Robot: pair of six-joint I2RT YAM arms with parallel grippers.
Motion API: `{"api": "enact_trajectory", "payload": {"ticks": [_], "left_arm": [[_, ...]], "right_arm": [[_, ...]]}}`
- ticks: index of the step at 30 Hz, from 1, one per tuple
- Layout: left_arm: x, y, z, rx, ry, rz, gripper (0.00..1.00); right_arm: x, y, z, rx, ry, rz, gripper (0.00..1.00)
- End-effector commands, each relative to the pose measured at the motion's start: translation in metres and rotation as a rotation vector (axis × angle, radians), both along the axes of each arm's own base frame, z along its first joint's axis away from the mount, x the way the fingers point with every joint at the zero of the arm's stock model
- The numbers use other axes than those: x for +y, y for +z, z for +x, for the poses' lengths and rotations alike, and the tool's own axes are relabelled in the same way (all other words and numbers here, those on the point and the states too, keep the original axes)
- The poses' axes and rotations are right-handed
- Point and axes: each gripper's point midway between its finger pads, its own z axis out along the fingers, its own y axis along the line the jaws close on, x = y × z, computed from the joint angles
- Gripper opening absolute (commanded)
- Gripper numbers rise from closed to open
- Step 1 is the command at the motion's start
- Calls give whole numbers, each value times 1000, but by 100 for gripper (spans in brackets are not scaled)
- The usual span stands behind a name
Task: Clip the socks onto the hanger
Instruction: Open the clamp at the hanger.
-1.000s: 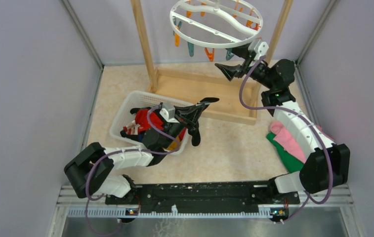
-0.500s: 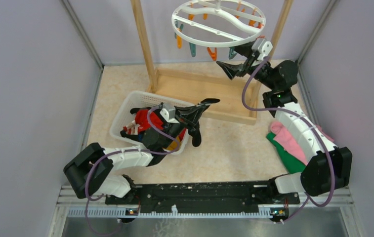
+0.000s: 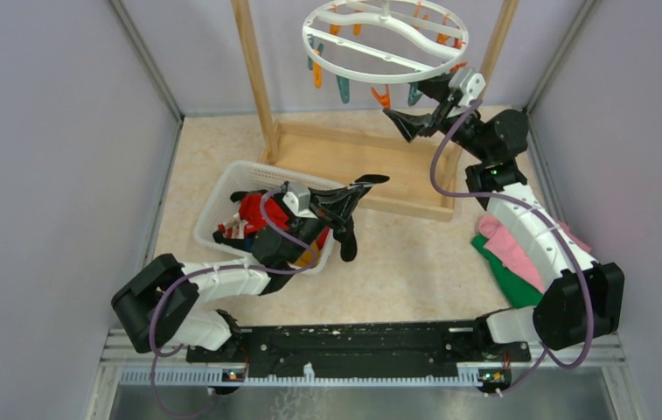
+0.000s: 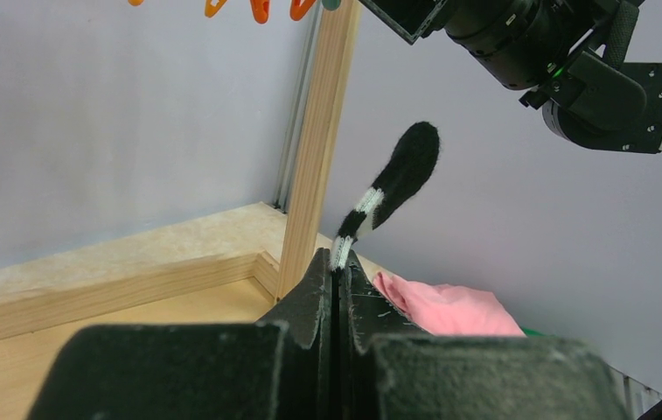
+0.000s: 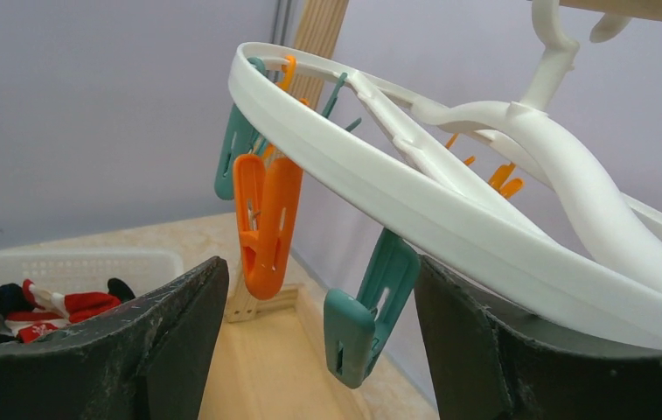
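Observation:
My left gripper is shut on a black sock with white stripes, held over the right end of the basket. In the left wrist view the sock sticks up from the shut fingertips. The white round hanger hangs from the wooden rack with orange and teal pegs. My right gripper is open just under its near right rim. In the right wrist view a teal peg hangs between the open fingers, an orange peg is left of it, and the ring runs above. More socks lie in the basket.
The white mesh basket stands left of centre. The wooden rack frame stands at the back, its posts on both sides of the ring. A pink cloth and a green cloth lie at the right, beside the right arm.
My right gripper has risen and moved a little right, closer under the hanger's rim. The hanger has swung slightly. My left arm and its sock have not moved.

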Motion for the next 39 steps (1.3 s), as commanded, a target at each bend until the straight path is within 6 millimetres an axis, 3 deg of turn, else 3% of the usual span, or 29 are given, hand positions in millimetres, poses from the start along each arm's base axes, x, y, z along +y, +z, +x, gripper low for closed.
{"api": "enact_trajectory", "payload": {"ticks": [1, 18, 32, 39], "left_arm": [[4, 34, -7, -54, -19, -77, 0], [-6, 36, -12, -56, -76, -65, 0], [-5, 36, -12, -58, -66, -57, 0], [-5, 37, -9, -69, -49, -50, 0]], "right_arm": [[-5, 31, -21, -75, 1, 50, 77], [-10, 27, -35, -110, 0, 52, 79], [-4, 12, -17, -37, 3, 61, 77], [1, 16, -17, -42, 30, 54, 75]]}}
